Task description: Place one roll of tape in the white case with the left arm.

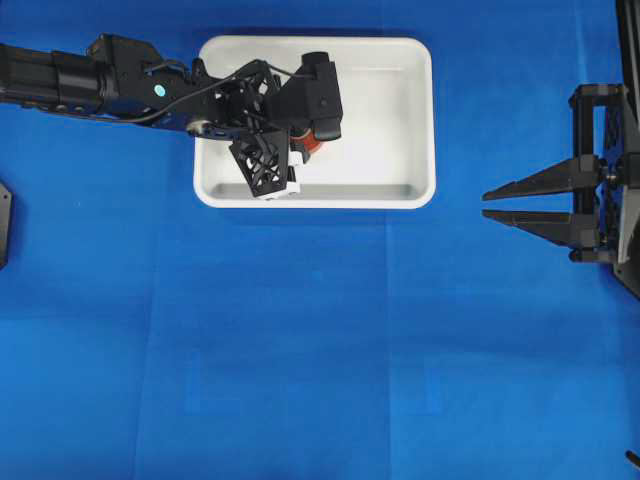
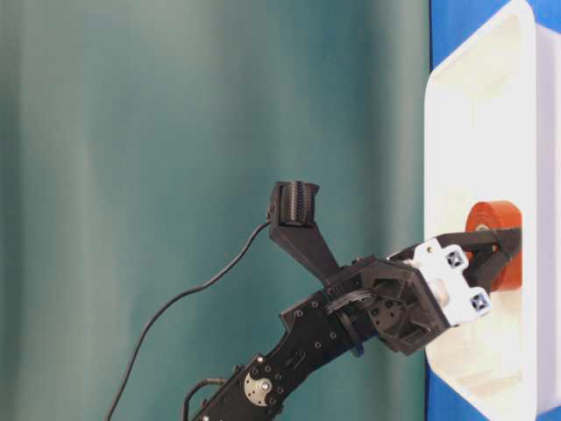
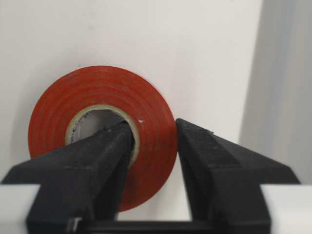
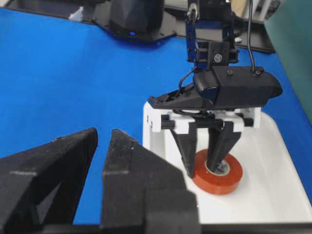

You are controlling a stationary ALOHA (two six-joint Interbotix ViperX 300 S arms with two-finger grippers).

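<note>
Grasping the roll of tape [image 3: 102, 136] through its ring wall, the left pincer [image 4: 207, 161] sits mid-frame inside the white case [image 1: 420, 120], rims clear around; right pincer [image 1: 520, 205] parted.

Left pincer [image 4: 208, 163] straddles roll of tape [image 4: 218, 172] wall.

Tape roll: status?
Left claw shut on the tape roll, one finger through its hole. Roll inside the white case. Right claw parked, empty. Nothing blocking.
</note>
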